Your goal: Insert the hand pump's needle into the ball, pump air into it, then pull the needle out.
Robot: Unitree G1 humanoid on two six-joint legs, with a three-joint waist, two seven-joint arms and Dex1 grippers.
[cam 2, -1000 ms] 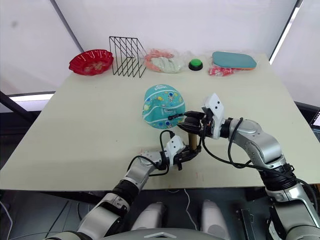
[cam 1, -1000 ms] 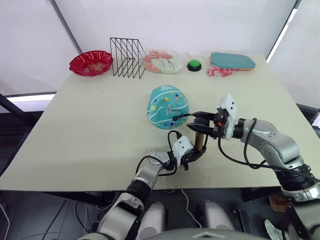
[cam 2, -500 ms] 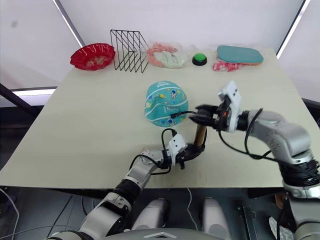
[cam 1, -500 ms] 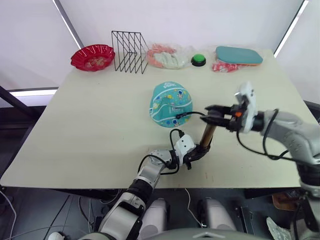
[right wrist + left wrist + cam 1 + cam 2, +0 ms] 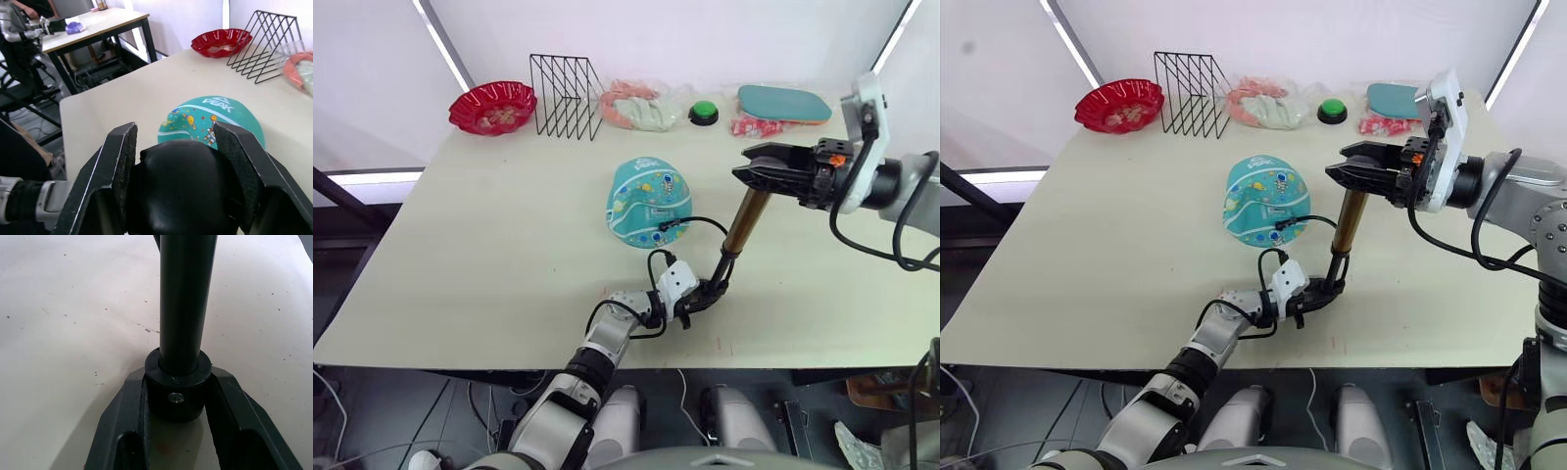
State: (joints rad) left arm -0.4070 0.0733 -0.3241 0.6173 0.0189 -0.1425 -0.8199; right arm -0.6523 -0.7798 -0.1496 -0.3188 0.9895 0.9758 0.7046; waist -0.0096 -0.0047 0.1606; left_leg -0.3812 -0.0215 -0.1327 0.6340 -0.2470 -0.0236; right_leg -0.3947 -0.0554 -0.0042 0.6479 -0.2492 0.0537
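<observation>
The hand pump (image 5: pixel 740 223) stands tilted near the table's (image 5: pixel 489 255) front edge, its base low and its handle end raised toward the right edge. The left gripper (image 5: pixel 697 299) pinches the pump's black bottom cap between both fingers (image 5: pixel 234 423), right down at the tabletop. Up top, the right gripper (image 5: pixel 756 176) is clamped around the black handle, fingers (image 5: pixel 113 169) pressed on either side. The thin black hose (image 5: pixel 697 223) loops from the pump over to the ball (image 5: pixel 648 204), which sits mid-table; the needle itself is too fine to make out. Along the back edge: a red bowl (image 5: pixel 491 106), a black wire rack (image 5: pixel 565 96), a green button (image 5: pixel 704 113) and a teal paddle case (image 5: pixel 783 104).
</observation>
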